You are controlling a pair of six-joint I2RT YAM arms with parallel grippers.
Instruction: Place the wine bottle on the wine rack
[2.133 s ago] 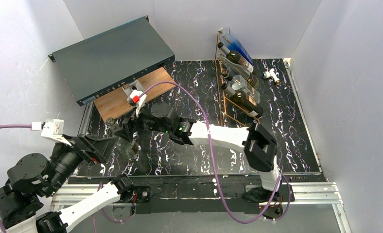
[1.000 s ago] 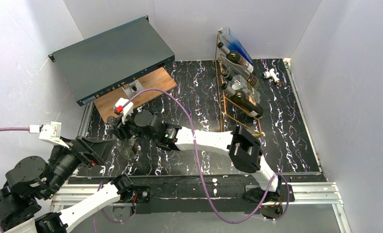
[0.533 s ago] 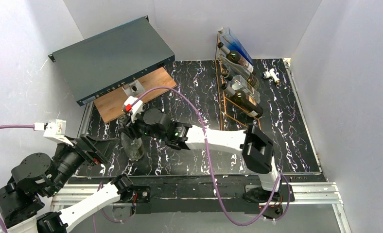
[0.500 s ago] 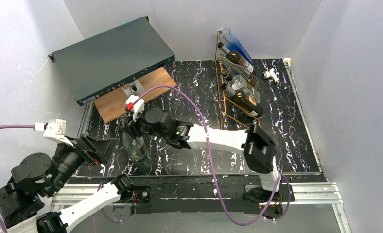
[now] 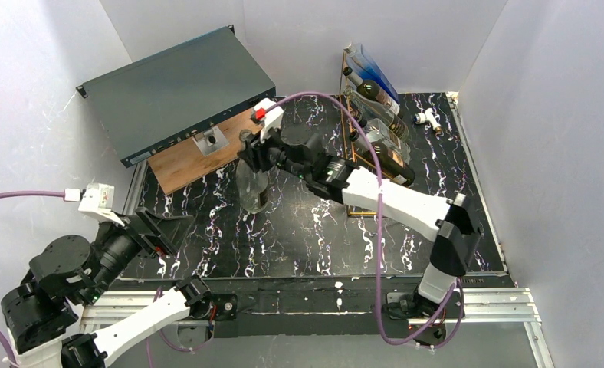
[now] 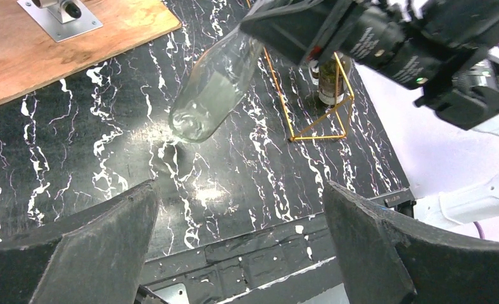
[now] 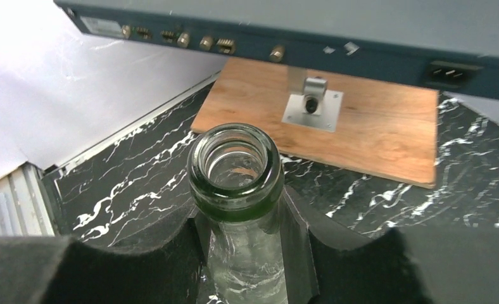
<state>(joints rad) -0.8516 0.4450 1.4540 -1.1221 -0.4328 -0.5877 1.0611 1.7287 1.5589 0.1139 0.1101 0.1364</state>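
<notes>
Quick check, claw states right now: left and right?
Left claw: open, holding nothing.
Right claw: closed on the neck of the clear wine bottle.

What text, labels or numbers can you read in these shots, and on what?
Nothing legible in any view.
White sticker on the grey box: too small to read.
Print on the right arm: blurred.
Labels on the racked bottles: too small.
The wine bottle: no label showing.
</notes>
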